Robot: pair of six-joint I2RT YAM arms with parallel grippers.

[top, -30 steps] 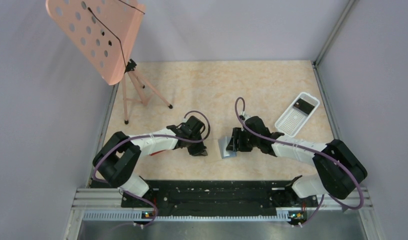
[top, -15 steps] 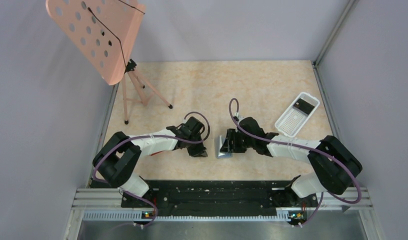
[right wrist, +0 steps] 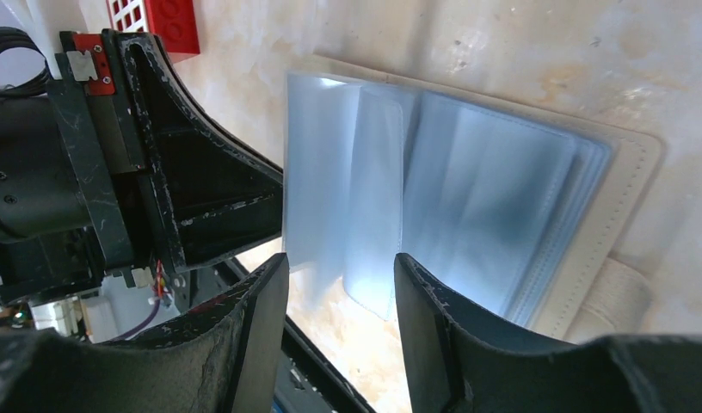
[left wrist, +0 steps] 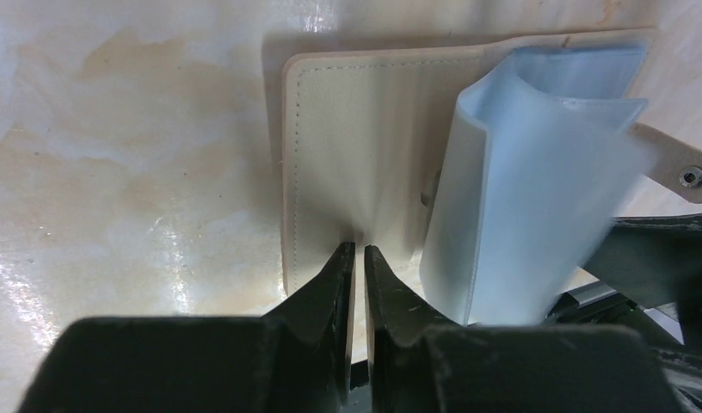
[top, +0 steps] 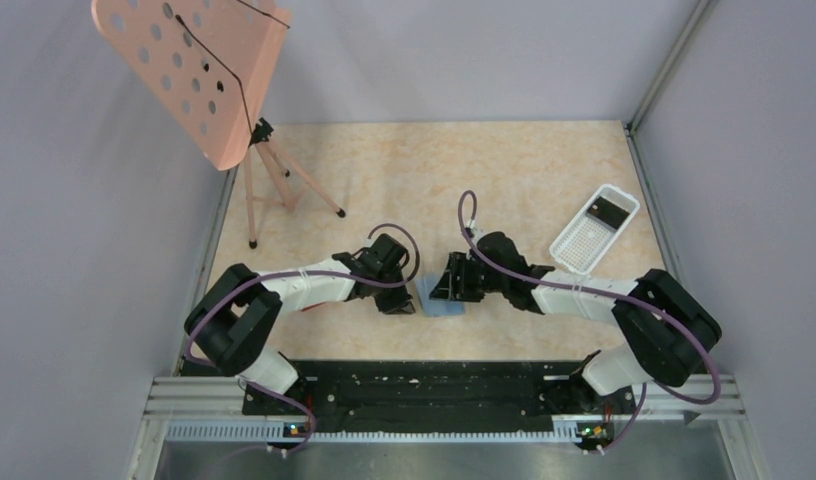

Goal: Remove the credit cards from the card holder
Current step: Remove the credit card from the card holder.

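The card holder (top: 441, 301) lies open between my two grippers, tan cover down and light blue sleeves up. In the left wrist view its tan cover (left wrist: 356, 155) lies flat with a blue sleeve leaf (left wrist: 520, 198) curling up at the right. My left gripper (left wrist: 358, 251) is shut on the cover's near edge. My right gripper (right wrist: 341, 284) is open, its jaws either side of a loose blue leaf (right wrist: 373, 198). No card shows in the sleeves. One dark credit card (top: 609, 210) lies in the white tray.
The white perforated tray (top: 582, 243) stands at the right rear. A red-and-white small object (right wrist: 158, 21) lies partly under the left arm. A pink music stand (top: 199, 75) on a tripod stands at the far left.
My right gripper has moved left toward the left gripper, and the blue sleeves have flipped over leftward with it. The left arm has stayed put.
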